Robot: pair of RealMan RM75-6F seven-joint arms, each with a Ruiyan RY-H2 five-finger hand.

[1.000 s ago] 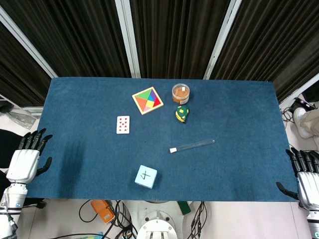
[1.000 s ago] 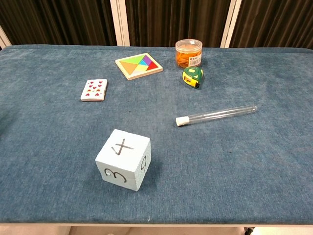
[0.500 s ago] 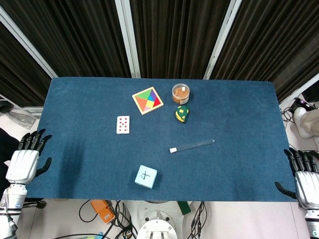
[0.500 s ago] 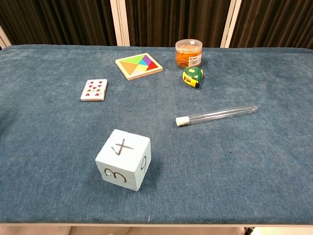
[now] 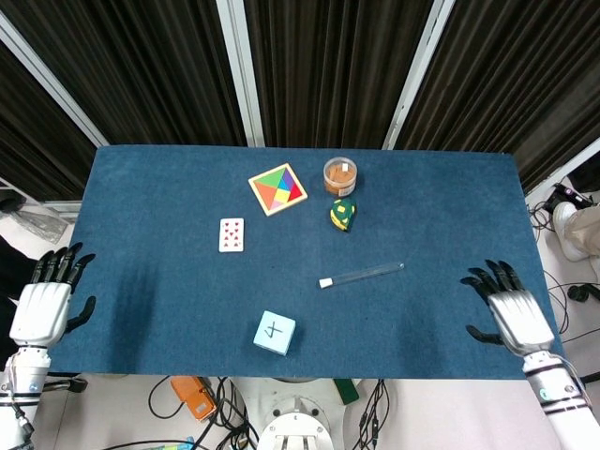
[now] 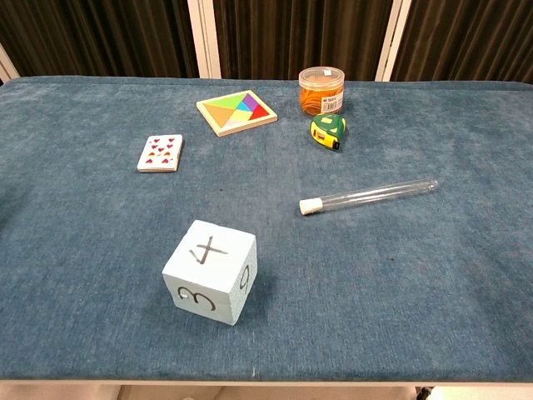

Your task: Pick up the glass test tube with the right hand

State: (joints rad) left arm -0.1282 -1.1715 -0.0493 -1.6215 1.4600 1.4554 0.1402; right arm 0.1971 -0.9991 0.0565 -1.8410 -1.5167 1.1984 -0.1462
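The glass test tube (image 5: 362,275) lies flat on the blue table (image 5: 450,216), its white stopper pointing left; the chest view shows the test tube (image 6: 369,197) right of centre. My right hand (image 5: 511,309) hovers over the table's right front corner, fingers spread, holding nothing, well to the right of the tube. My left hand (image 5: 45,302) hangs off the table's left edge, fingers apart and empty. Neither hand appears in the chest view.
A pale blue numbered cube (image 5: 274,333) stands near the front edge. A playing card deck (image 5: 231,234), a coloured tangram puzzle (image 5: 277,188), an orange-filled jar (image 5: 340,175) and a green-yellow tape measure (image 5: 343,214) lie behind the tube.
My right hand has moved from beside the table's right edge inward over its right front corner, toward the tube. The left hand and all objects have stayed put.
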